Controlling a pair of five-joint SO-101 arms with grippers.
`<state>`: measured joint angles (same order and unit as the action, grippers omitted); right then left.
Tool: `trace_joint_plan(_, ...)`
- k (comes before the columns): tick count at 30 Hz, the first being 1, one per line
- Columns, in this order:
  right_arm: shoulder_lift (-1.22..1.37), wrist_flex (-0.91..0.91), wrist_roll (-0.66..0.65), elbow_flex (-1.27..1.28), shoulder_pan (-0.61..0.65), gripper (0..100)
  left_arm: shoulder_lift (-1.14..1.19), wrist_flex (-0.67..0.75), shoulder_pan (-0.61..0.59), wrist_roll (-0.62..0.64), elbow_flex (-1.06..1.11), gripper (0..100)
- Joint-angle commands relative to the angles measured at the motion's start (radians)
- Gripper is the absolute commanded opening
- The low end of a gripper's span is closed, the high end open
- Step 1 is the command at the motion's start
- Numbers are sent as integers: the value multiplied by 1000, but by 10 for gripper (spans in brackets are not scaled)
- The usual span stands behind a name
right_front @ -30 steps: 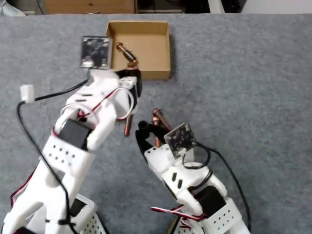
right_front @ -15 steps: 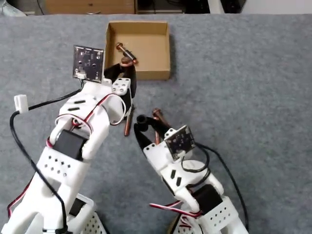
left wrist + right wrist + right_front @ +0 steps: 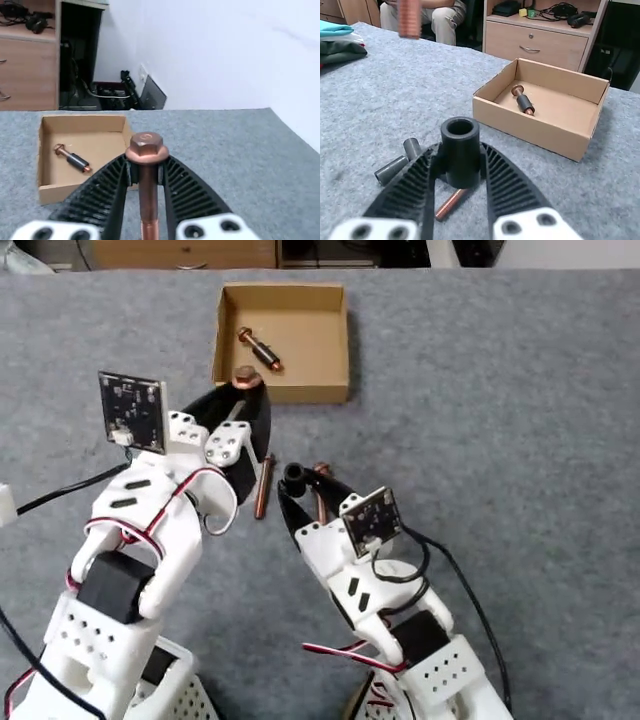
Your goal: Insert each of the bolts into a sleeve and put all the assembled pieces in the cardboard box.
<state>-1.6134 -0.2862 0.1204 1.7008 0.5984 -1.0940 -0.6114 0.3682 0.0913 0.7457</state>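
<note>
Grippers both held parts: the left gripper (image 3: pixel 146 164) clamped 1 bolt (image 3: pixel 145 147) upright, head up, just on the near side of the cardboard box (image 3: pixel 312 338), its wrist having swung left. The right gripper (image 3: pixel 460 165) clamped 1 upright sleeve (image 3: pixel 460 136), now slightly farther. 1 assembled piece (image 3: pixel 259 349) lay in the box.

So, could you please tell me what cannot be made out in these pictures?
Left wrist view: lower end of the held bolt, cut by the bottom edge.
Right wrist view: head of the loose bolt, hidden behind the right tool.
Right wrist view: blurred copper thread, cut by the top edge.
</note>
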Motion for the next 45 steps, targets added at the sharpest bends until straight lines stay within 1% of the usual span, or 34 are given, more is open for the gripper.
trace_joint_plan(1,31,49,11,-2,-2,2,-27,-20,40,9,-3,17)
trace_joint_plan(7,31,49,11,-2,36,2,-84,-8,54,12,74,17)
trace_joint_plan(12,31,41,17,-28,54,2,-119,141,54,14,192,17)
trace_joint_plan(15,36,41,55,-36,56,2,-130,183,55,15,256,17)
trace_joint_plan(19,39,41,58,-33,58,2,-150,183,61,17,245,17)
trace_joint_plan(23,33,41,60,-33,54,2,-142,184,112,18,253,17)
trace_joint_plan(34,33,41,60,-39,54,2,-136,186,110,8,264,18)
trace_joint_plan(37,33,41,60,-39,56,2,-114,267,109,5,308,18)
trace_joint_plan(39,33,40,60,-39,56,2,-96,325,95,-21,341,18)
trace_joint_plan(45,31,-9,60,-61,54,2,-84,333,84,-32,358,18)
